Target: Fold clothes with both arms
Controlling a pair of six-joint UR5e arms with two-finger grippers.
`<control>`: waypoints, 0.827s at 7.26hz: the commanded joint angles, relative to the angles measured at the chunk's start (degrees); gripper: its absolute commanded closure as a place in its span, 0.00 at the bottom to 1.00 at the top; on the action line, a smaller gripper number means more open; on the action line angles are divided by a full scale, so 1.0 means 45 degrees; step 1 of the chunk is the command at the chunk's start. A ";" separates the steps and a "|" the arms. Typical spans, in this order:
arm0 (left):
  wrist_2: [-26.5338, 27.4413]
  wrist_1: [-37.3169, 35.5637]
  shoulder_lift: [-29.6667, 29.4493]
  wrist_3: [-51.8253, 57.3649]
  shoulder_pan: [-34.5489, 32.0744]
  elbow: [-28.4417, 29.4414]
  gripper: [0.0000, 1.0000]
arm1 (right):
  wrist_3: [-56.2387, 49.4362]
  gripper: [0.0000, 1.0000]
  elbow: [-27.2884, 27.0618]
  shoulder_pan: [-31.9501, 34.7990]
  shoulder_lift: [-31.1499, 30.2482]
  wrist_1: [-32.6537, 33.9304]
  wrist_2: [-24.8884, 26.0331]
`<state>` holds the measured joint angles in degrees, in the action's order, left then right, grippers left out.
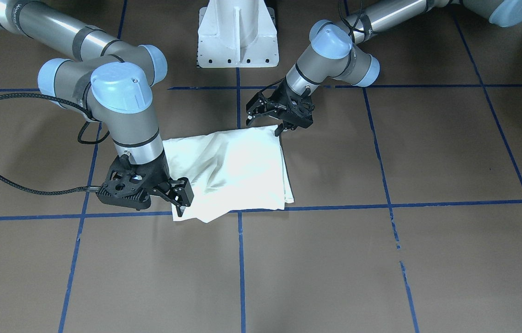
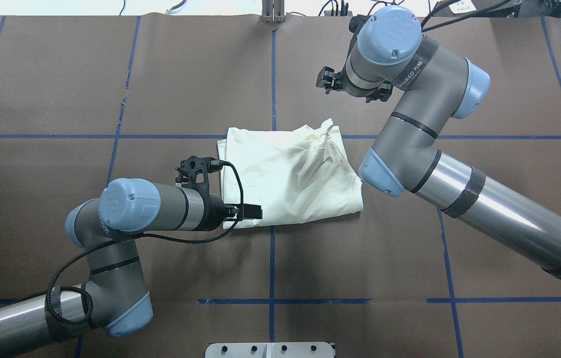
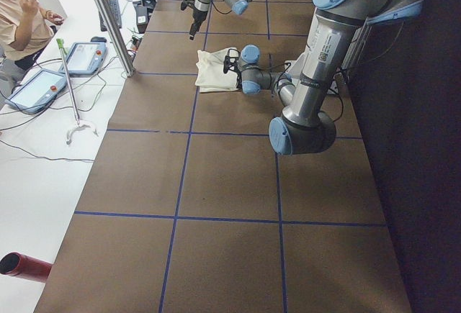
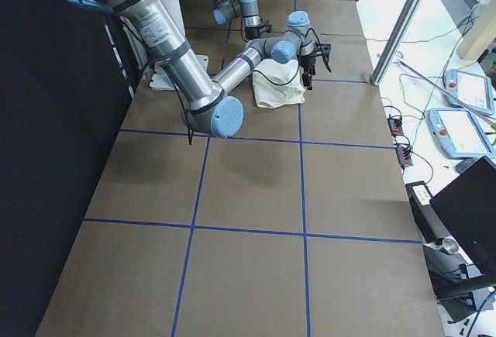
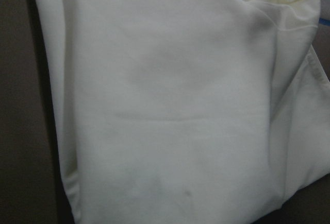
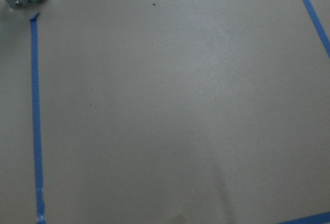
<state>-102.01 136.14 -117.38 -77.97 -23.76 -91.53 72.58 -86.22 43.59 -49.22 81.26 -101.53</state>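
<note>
Shirt point(image 1: 237, 166) is laid folded on the table point(image 1: 381, 259); left gripper point(image 1: 264, 126) is held open, low at its near corner, so nearer; right gripper point(image 1: 181, 199) is raised by the far corner, jaws unclear

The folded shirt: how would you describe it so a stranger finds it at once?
On the brown table with blue tape lines, look near the centre, between the left arm and right arm. The cream shirt lies folded into a rough rectangle, plain side up, the only pale cloth there.
</note>
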 commanded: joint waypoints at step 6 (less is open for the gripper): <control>-0.1034 -0.0737 0.0031 0.1417 -0.1880 -0.1161 0.00 | 0.0178 0.00 -0.1205 -0.0776 -0.0466 0.0086 -0.0308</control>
<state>-103.68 134.66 -117.32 -75.43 -28.28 -95.64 72.72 -88.73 42.23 -50.35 81.49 -102.57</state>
